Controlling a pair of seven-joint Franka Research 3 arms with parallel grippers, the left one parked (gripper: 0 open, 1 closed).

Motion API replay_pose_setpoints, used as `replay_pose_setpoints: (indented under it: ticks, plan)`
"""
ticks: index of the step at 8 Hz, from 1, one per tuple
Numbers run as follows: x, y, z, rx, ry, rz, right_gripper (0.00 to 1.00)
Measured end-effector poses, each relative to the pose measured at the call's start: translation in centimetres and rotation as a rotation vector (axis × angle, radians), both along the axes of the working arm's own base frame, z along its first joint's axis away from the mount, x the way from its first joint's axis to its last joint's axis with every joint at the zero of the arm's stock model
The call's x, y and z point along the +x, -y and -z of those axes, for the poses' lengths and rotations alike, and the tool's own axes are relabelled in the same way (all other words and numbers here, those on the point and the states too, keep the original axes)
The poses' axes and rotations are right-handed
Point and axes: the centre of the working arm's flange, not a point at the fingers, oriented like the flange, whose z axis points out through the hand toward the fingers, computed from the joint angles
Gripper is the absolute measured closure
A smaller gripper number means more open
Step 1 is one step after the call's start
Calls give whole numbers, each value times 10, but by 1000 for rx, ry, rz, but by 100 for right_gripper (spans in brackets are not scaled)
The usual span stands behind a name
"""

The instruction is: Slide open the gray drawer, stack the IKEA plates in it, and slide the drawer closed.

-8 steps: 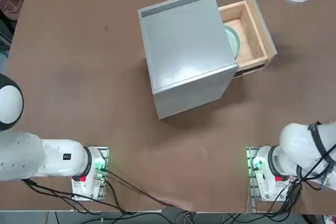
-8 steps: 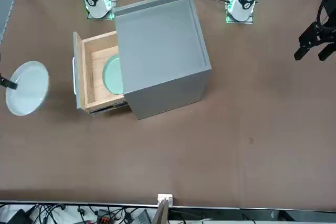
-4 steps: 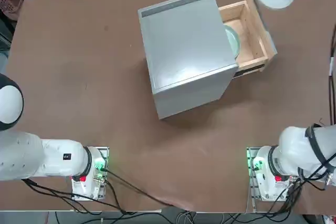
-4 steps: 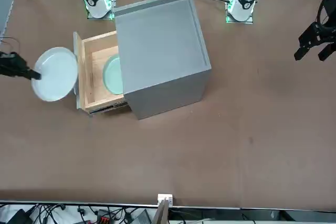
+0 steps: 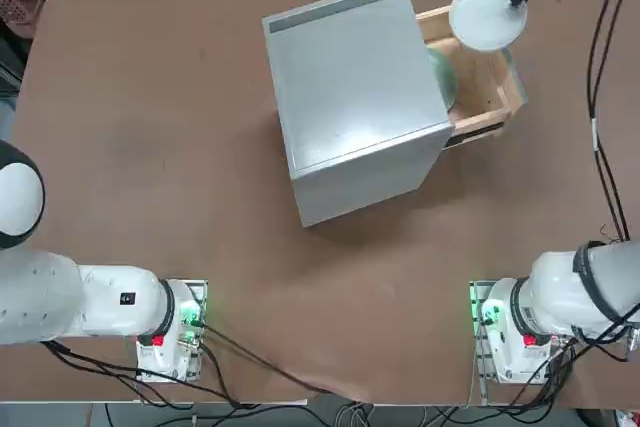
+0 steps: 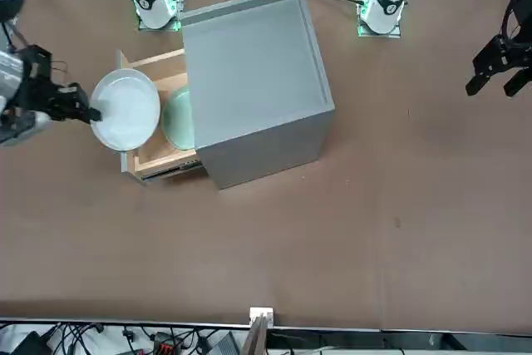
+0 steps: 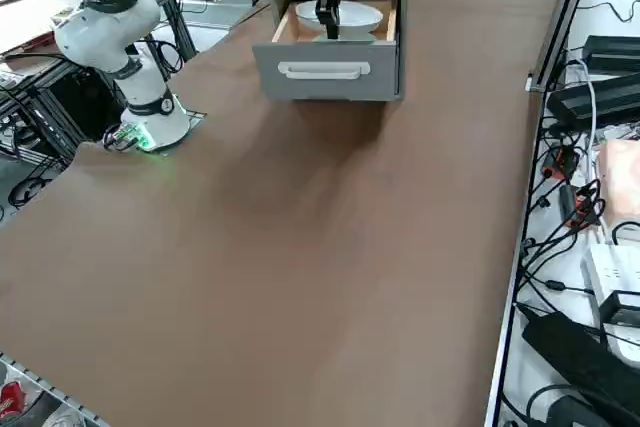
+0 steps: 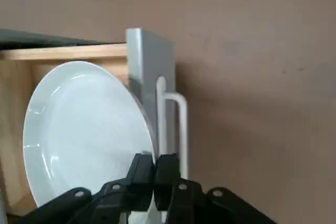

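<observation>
White plate (image 5: pixel 487 14) pinched by its rim in the shut right gripper (image 6: pixel 90 113), held flat in the air over the open drawer (image 5: pixel 500 77). Pale wood drawer, gray front panel with a white handle (image 8: pixel 176 124), pulled out of the gray cabinet (image 5: pixel 350 97). Mint plate (image 6: pixel 176 119) lies inside, half under the cabinet. No readable writing. A second ago the white plate was out beyond the drawer front; now above it.

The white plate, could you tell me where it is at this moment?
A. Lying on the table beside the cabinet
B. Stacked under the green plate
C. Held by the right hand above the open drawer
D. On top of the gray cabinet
C: the right hand pinches the white plate by its rim over the open gray drawer, where the green plate already lies.
</observation>
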Motion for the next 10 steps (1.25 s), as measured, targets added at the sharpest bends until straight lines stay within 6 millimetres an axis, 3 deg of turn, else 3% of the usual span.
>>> replay_pose_setpoints:
  ticks: [2, 5, 8, 9, 10]
  plan:
    - [-4, -42, 7, -27, -18, 10, 100]
    - [-16, -109, 50, -48, -22, 42, 100]
    - [-31, -150, 74, -65, -37, 48, 95]
    - [-33, -154, 75, -66, -39, 45, 84]
    - [-33, -154, 75, -73, -35, 41, 67]
